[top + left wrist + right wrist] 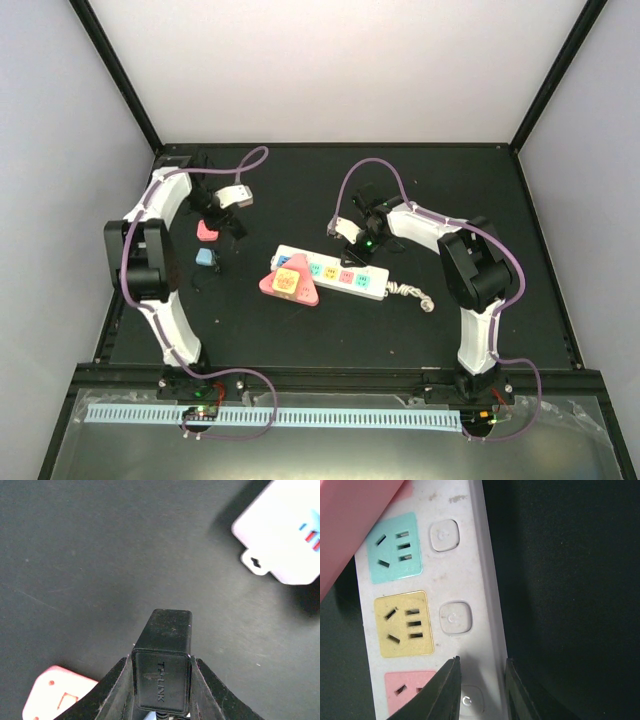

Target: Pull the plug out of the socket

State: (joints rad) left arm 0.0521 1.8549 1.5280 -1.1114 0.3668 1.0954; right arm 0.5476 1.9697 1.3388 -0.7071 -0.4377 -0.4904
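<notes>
Plug [165, 640]: we log a matt black rectangular block, embossed "TP-LINK", clamped in the left end effector [161, 667], far left over the table [480, 200], well apart from the socket | Socket [470, 580]: long white plastic strip, mid-table; teal, yellow and pink faces, round buttons | Right end effector [481, 682]: fingers narrowly apart astride its far edge.

— What was the socket [470, 580] made of?
— White plastic, smooth with a dull sheen and specked with grime. Its coloured outlet faces [402, 625] looked matt.
— And the plug [162, 672]?
— Black plastic with a satin-matt finish and moulded lettering on one face.
— The table [100, 555]?
— It had a matt black surface, finely scratched and dusty. The socket's white end [285, 530] was smooth, faintly glossy plastic.
</notes>
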